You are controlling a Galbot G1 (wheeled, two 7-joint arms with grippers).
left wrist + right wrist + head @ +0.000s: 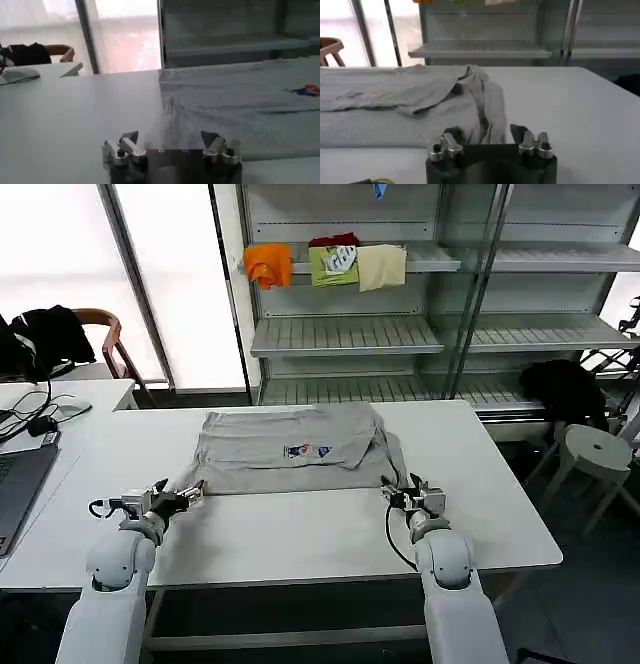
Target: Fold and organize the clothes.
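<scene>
A light grey short-sleeved shirt (290, 449) lies flat across the far half of the white table (300, 534), its small multicoloured print (308, 451) facing up. My left gripper (190, 492) is at the shirt's near left corner, low over the table. Its jaws stand wide open, and the sleeve tip (172, 127) reaches in between them. My right gripper (405, 489) is at the near right corner, also open. The bunched right sleeve (487, 112) runs down between its two fingers. In the left wrist view the shirt (240, 100) spreads away from my left gripper (170, 139). My right gripper (485, 134) sits just before the folds.
Metal shelving (345, 334) behind the table carries small orange (268, 264), green (334, 264) and cream (382, 266) folded garments. A chair with a black garment (45, 339) and a laptop (20, 474) are at the left. A white stool (598, 449) stands at the right.
</scene>
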